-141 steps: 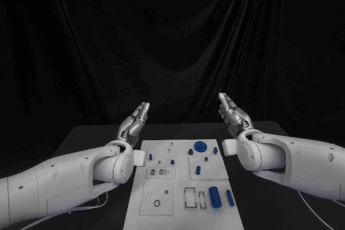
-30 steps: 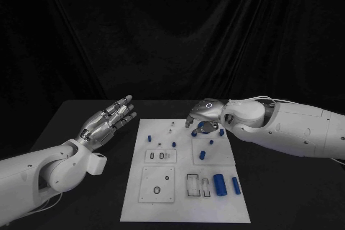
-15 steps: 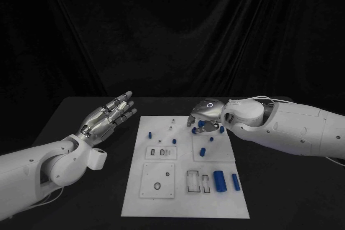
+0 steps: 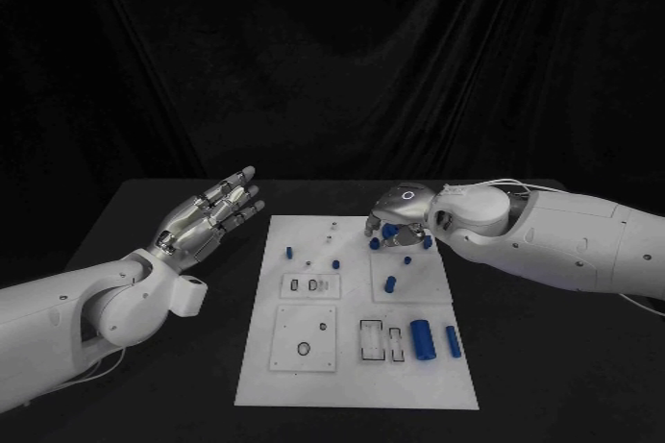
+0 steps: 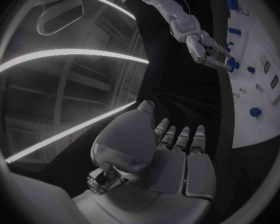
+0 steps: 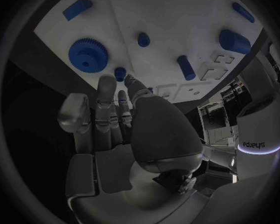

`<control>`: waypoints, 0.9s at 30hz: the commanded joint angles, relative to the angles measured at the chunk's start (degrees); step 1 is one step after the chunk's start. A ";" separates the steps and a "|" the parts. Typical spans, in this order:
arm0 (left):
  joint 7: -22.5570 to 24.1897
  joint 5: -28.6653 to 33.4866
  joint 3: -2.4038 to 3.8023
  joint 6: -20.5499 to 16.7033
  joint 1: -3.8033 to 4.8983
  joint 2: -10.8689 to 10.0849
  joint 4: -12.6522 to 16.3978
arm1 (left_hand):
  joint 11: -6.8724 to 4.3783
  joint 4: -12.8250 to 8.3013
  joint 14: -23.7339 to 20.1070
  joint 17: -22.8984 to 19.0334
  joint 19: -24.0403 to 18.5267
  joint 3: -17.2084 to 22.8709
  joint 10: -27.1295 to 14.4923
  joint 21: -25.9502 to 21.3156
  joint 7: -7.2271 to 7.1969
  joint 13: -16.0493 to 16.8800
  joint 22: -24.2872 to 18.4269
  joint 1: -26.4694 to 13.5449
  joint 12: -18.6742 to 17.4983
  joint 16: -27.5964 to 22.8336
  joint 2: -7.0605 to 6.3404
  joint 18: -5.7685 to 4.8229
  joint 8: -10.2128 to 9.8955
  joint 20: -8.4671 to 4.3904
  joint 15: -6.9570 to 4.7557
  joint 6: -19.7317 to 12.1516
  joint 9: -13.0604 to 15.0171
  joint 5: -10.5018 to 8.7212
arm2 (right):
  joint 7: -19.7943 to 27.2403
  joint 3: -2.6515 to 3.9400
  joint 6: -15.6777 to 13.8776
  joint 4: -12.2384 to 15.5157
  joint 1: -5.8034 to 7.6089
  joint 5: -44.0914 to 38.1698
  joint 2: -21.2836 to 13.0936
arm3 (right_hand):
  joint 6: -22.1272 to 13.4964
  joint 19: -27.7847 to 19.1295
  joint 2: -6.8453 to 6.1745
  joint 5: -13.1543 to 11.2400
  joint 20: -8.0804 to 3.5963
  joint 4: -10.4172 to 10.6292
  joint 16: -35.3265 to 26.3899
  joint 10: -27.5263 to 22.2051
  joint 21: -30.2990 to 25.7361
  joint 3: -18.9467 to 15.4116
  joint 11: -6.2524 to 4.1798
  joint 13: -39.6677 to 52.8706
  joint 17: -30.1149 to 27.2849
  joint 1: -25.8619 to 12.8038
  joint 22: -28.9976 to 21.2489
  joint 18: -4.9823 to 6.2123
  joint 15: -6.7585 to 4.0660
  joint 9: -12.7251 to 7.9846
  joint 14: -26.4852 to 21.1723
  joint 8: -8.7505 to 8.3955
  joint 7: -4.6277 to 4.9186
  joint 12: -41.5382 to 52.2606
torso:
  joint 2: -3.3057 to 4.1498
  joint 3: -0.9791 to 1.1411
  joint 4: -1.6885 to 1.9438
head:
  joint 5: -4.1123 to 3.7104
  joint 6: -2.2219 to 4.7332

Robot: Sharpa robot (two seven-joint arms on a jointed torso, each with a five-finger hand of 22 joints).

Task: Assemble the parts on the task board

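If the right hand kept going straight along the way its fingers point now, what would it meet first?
Probably the blue toothed gear wheel on the white task board. In the right wrist view the right hand points its fingertips towards the gear wheel and a small blue peg beside it; depth is unclear.

I count one white task board (image 4: 354,385). Near my right hand (image 4: 402,210) sits one blue gear (image 6: 88,55); well apart from it lie one thick blue cylinder (image 4: 423,343) and one slim blue rod (image 4: 452,340).

black table (image 4: 166,366), with white task board (image 4: 347,376) lying flat at its middle, long side running away from the robot, dark tabletop either side.
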 commanded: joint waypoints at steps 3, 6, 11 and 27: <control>3.79 -0.10 0.05 1.11 0.15 0.19 -0.01 | 0.14 -0.11 -0.04 0.05 0.06 0.47 -0.05 0.27 0.59 0.04 0.11 0.53 0.13 0.27 -0.01 1.08 0.27 0.46 0.40 0.36 0.09 0.27 | 0.89 0.03 -2.82 -0.91 -0.41 -0.57 0.26 | 1.05 0.07 -0.31 0.08 0.19 0.23 1.34 1.15 0.95 0.81 0.10 0.12 1.43 -0.21 1.44 -0.50 -0.08 0.33 -0.10 0.05 0.65 0.02 | -0.17 -0.02 -0.08 | 0.23 -0.45; 3.82 -0.10 0.05 1.00 0.15 0.21 -0.05 | 0.31 -0.34 -0.05 0.04 0.08 0.68 -0.07 0.28 0.09 0.04 0.11 0.71 0.12 0.23 -0.12 1.17 0.21 0.58 0.40 0.03 0.04 0.47 | 1.27 0.03 -3.41 -1.51 -0.61 -0.57 0.47 | 1.49 0.26 -0.36 -0.14 0.20 0.52 1.80 1.51 1.32 1.03 0.10 0.10 1.88 -0.51 2.04 -0.59 -0.08 0.48 0.01 0.16 0.87 0.01 | -0.19 -0.04 -0.06 | 0.19 -0.60; 3.84 -0.10 0.05 0.88 0.15 0.20 -0.13 | 0.31 -0.38 -0.07 0.03 0.08 0.72 -0.08 0.28 0.04 0.03 0.11 0.74 0.12 0.20 -0.13 1.19 0.20 0.58 0.37 0.00 0.04 0.53 | 1.81 0.03 -4.01 -2.52 -1.03 -0.57 0.88 | 2.02 0.39 -0.37 0.85 0.20 0.62 2.31 2.06 1.71 1.92 0.06 0.00 2.29 -0.29 2.72 -0.65 -0.11 0.68 0.02 0.18 1.08 -0.20 | -0.17 -0.11 -0.03 | 0.18 -1.17; 3.17 -0.10 0.05 1.56 0.13 0.57 -0.86 | 0.27 -0.61 -0.04 0.05 0.27 1.00 -0.09 0.43 -0.15 0.03 0.20 0.92 0.12 0.25 -0.11 1.34 0.20 0.73 0.35 -0.02 0.04 0.77 | 3.38 0.04 -5.19 -6.18 -2.77 -0.56 3.15 | 2.21 0.67 -0.71 2.05 0.13 0.72 3.03 3.03 2.37 3.54 -0.13 -0.16 3.00 0.09 3.92 -0.81 -0.23 0.84 0.03 -0.10 0.97 -0.59 | -0.21 -0.13 -0.06 | 0.08 -1.78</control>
